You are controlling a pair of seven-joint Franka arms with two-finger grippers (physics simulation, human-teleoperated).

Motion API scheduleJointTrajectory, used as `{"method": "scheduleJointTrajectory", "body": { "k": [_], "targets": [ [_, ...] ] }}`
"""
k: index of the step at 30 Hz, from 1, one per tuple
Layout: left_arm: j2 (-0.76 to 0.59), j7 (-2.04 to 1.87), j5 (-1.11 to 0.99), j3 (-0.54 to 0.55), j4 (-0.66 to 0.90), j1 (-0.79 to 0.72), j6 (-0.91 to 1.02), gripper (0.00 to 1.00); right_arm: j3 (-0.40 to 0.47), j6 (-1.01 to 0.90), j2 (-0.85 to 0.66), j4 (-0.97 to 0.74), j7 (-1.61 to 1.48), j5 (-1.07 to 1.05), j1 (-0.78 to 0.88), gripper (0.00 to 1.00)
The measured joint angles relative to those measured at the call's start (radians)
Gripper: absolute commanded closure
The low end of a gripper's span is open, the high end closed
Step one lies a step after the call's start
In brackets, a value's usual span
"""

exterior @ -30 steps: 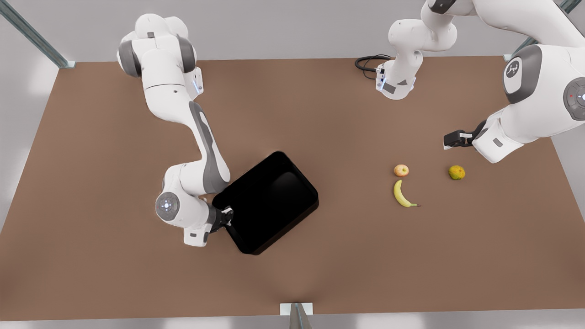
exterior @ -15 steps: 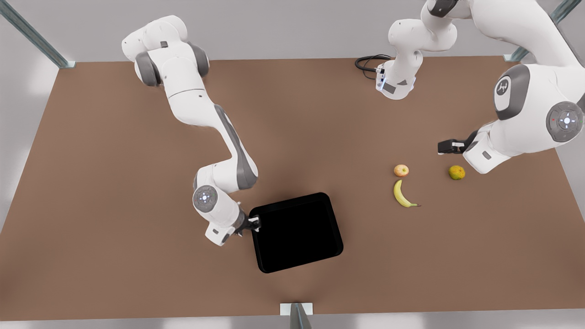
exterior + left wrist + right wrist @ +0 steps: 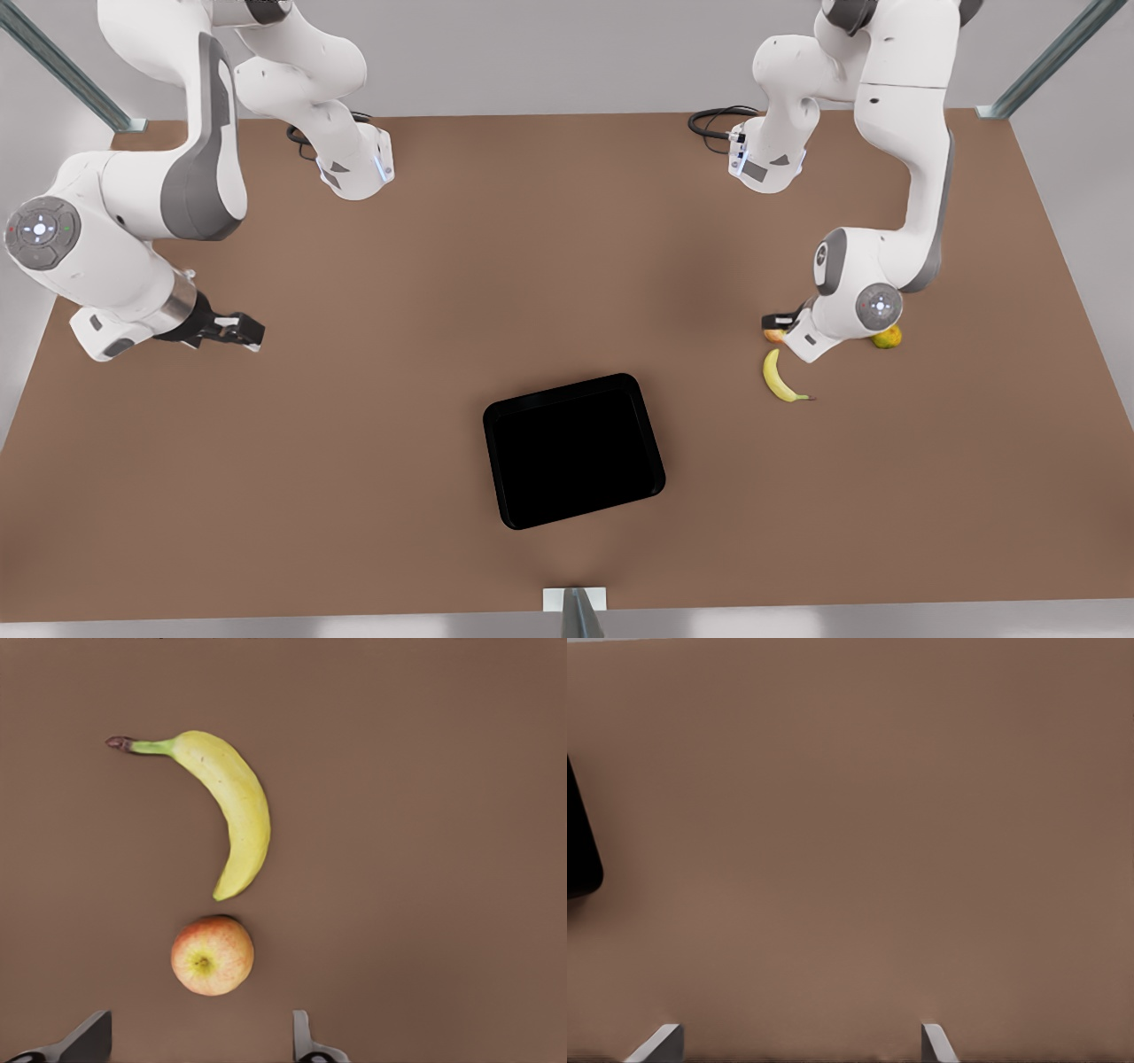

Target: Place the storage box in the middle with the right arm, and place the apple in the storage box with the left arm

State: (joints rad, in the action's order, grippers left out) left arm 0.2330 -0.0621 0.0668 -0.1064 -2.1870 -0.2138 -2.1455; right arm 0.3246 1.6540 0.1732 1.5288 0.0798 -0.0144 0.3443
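Brown table (image 3: 354, 461) with a bin and some fruit on it.
The storage box (image 3: 574, 450) sat near the middle of the near edge; the apple (image 3: 212, 955), banana (image 3: 779, 377) and citrus fruit (image 3: 889, 338) lay together toward the front view's right edge.

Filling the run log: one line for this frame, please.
storage box: table middle, released | right claw: open, empty, parked aside | left claw: open over apple | apple: on table, ungrasped

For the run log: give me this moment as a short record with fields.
storage box: flat on the table, near the middle, nothing in it
apple: on the table beside the banana, not gripped
left end effector: open, above the apple
right end effector: open, at the front view's left, apart from the box
citrus fruit: partly behind the left arm
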Motion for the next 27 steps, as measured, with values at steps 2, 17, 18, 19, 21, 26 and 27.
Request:
{"method": "scheduleJointTrajectory", "body": {
  "k": [2, 17, 18, 19, 21, 26, 27],
  "targets": [
    [0.019, 0.001, 0.002, -0.004, -0.015, 0.001, -0.064, 0.0, 0.0, -0.018, 0.015, -0.003, -0.007, 0.011, 0.004, 0.0],
    [0.101, 0.007, 0.006, -0.008, -0.099, 0.0, -0.22, 0.0, 0.0, -0.056, 0.027, -0.013, -0.043, 0.027, 0.002, 0.0],
    [0.106, 0.007, 0.006, -0.008, -0.1, -0.001, -0.222, 0.0, 0.0, -0.057, 0.027, -0.013, -0.045, 0.027, 0.002, 0.0],
    [0.11, 0.008, 0.006, -0.009, -0.101, -0.001, -0.224, 0.0, 0.0, -0.057, 0.027, -0.013, -0.046, 0.027, 0.002, 0.0],
    [0.125, 0.008, 0.006, -0.009, -0.102, 0.0, -0.228, 0.0, 0.0, -0.057, 0.028, -0.013, -0.049, 0.027, 0.003, 0.0],
    [0.155, 0.009, 0.005, -0.008, -0.102, -0.001, -0.246, 0.21, 0.0, -0.058, 0.035, -0.014, -0.054, 0.027, 0.004, 0.0],
    [0.156, 0.008, 0.004, -0.007, -0.102, -0.001, -0.248, 0.3, 0.0, -0.058, 0.036, -0.014, -0.055, 0.027, 0.004, 0.0]
  ]
}}
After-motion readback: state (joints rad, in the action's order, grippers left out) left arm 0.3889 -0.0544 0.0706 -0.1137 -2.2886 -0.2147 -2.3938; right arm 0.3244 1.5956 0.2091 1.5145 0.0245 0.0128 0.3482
